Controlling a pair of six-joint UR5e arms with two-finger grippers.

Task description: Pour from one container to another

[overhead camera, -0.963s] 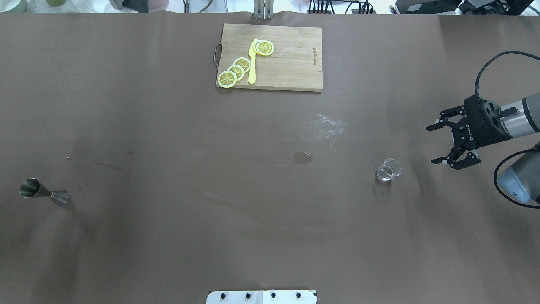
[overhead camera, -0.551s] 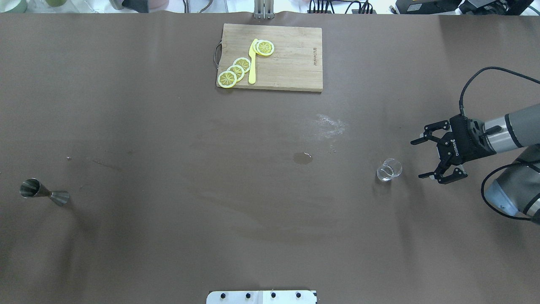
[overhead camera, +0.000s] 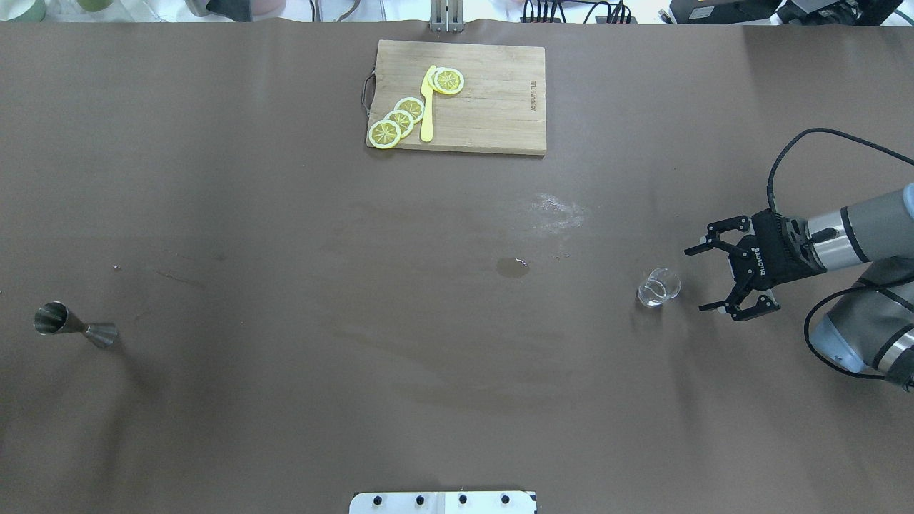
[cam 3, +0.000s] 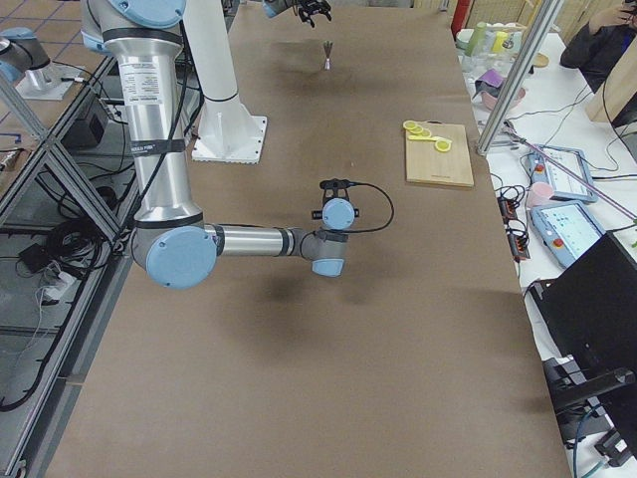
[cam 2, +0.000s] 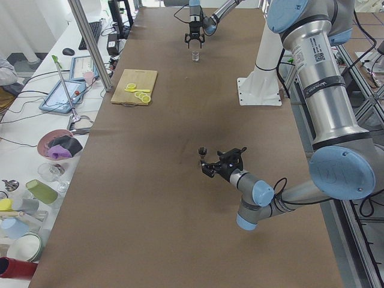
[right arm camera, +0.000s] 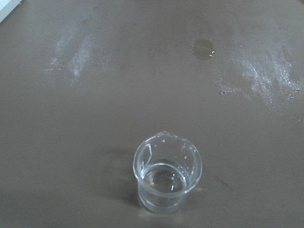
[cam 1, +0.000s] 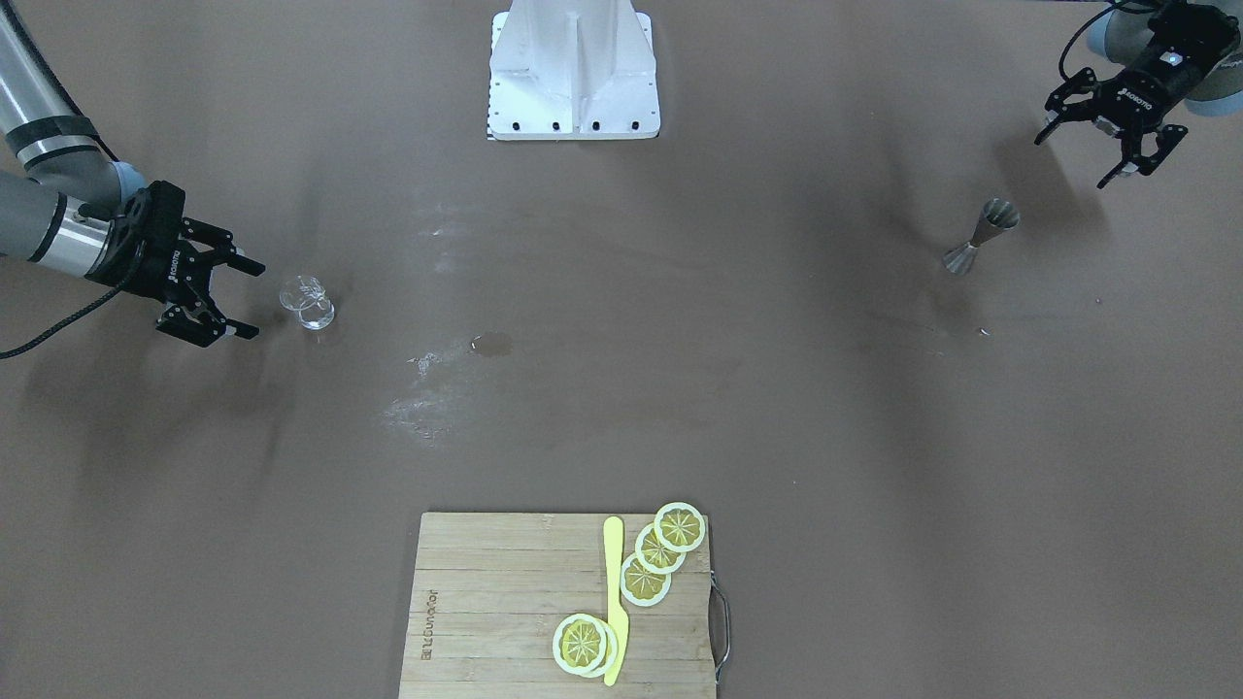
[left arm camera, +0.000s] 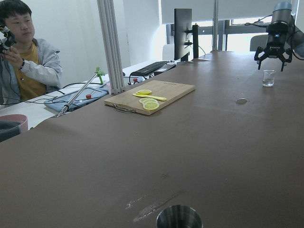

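The steel jigger (overhead camera: 75, 327) stands upright at the table's far left, also seen in the front view (cam 1: 981, 236). Its rim (left arm camera: 179, 217) fills the bottom of the left wrist view. My left gripper (cam 1: 1072, 160) hovers open just behind the jigger, apart from it, and does not show in the overhead view. The clear glass tumbler (overhead camera: 658, 287) stands on the right side and holds some clear liquid in the right wrist view (right arm camera: 167, 175). My right gripper (overhead camera: 696, 280) is open beside the tumbler, fingers pointing at it, a short gap away.
A wooden cutting board (overhead camera: 493, 107) with lemon slices (overhead camera: 400, 118) and a yellow knife (overhead camera: 427, 107) lies at the far middle. A small puddle (overhead camera: 512, 267) and a white smear (overhead camera: 557, 210) mark the table centre. A person (left arm camera: 23, 61) sits beyond the table's far edge.
My right gripper has moved left and lower toward the tumbler, staying open. The jigger and tumbler have not moved.
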